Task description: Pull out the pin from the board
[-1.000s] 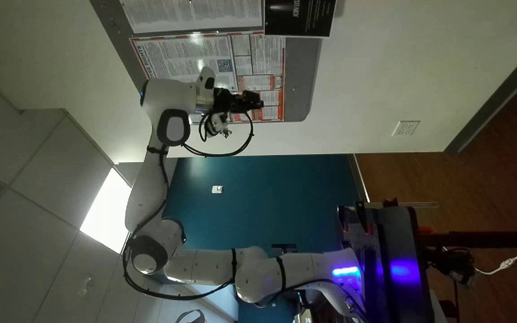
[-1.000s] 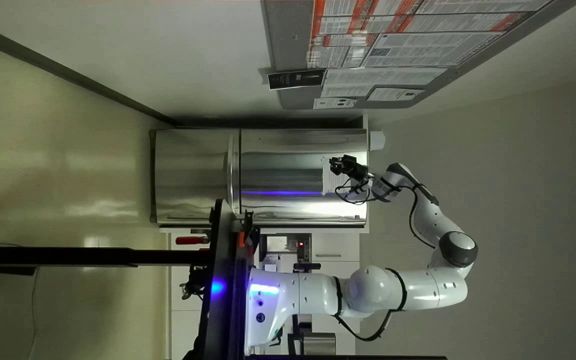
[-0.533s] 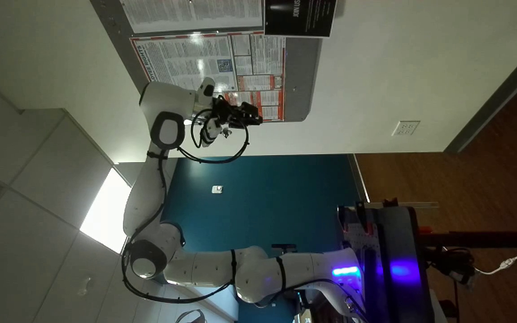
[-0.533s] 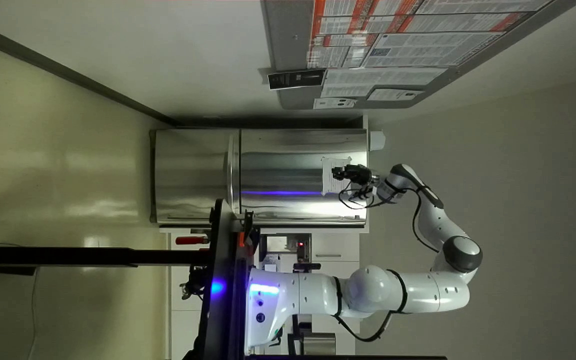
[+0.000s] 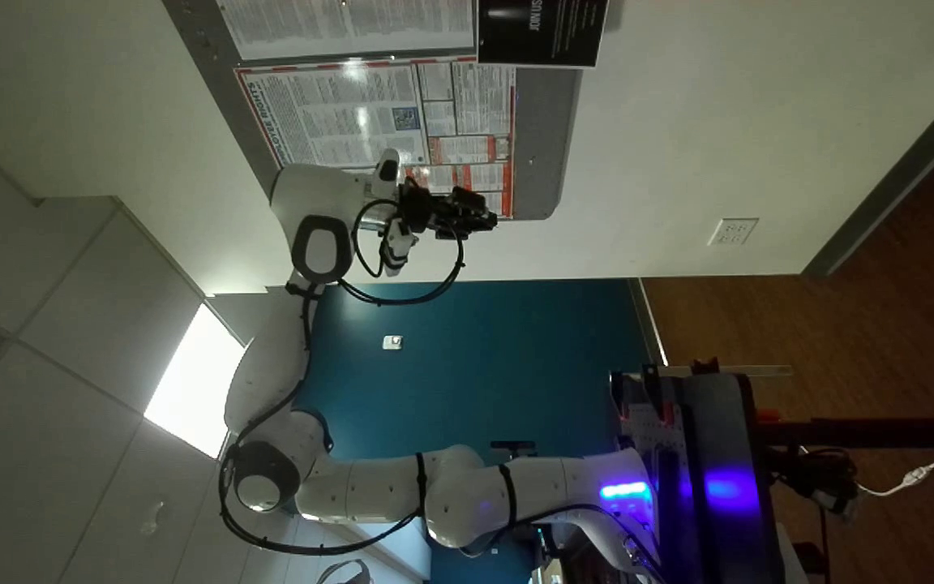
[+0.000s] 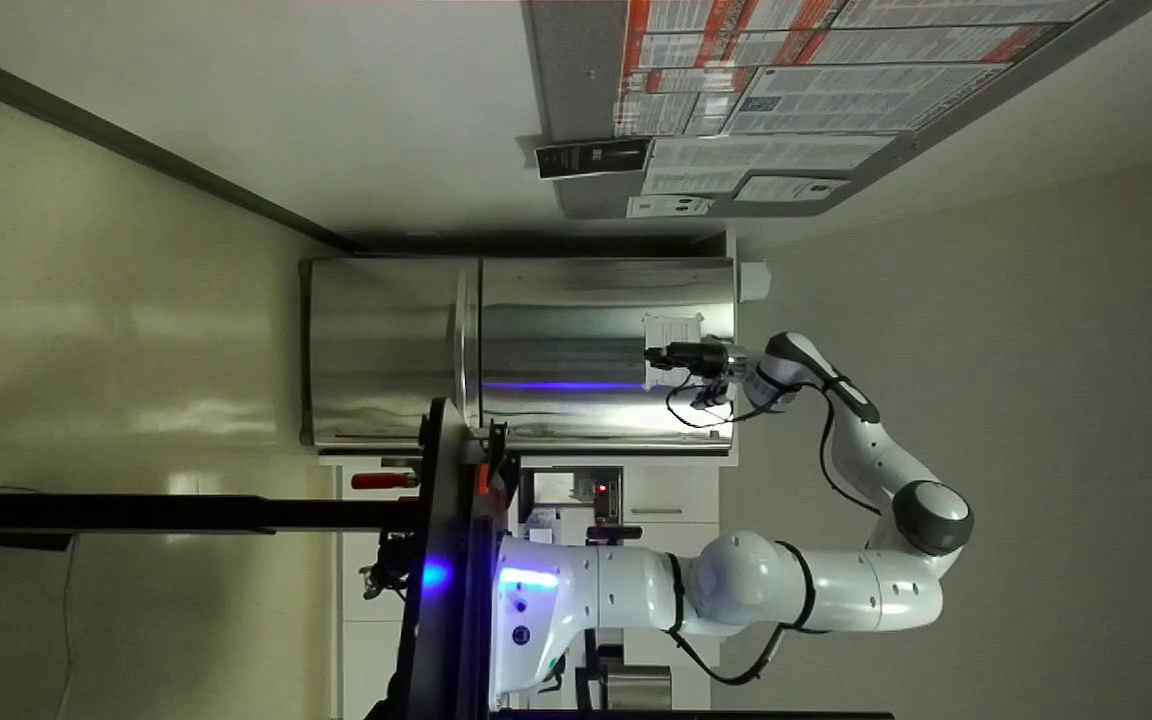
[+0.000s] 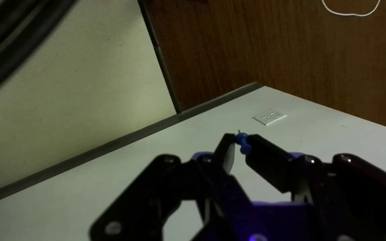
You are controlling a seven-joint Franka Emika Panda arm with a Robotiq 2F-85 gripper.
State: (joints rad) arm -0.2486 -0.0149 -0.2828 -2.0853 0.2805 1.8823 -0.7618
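Note:
The pin (image 7: 245,147) is a small blue push pin in the wrist view, pinched between the two black fingertips, its thin metal point sticking out past them. My gripper (image 7: 241,136) is shut on it. The gripper also shows in both exterior views (image 5: 490,221) (image 6: 652,358), where the pin is too small to make out. The board (image 5: 544,146) is a grey wall panel covered with printed sheets, some with orange bands; it also shows in an exterior view (image 6: 581,80). The gripper is apart from the board in that view, and the wrist view shows a wall with an outlet beyond the pin.
A black leaflet (image 5: 544,32) hangs on the board. A wall outlet (image 7: 269,117) is beyond the fingertips. A steel refrigerator (image 6: 576,300) stands near the arm. Black cables (image 5: 426,296) loop beside the gripper. The robot base stands on a dark table (image 5: 726,478).
The arm has moved and the wrist has turned. My gripper has shifted away from the wall with the board, lower in one picture and slightly further along. The board has not moved.

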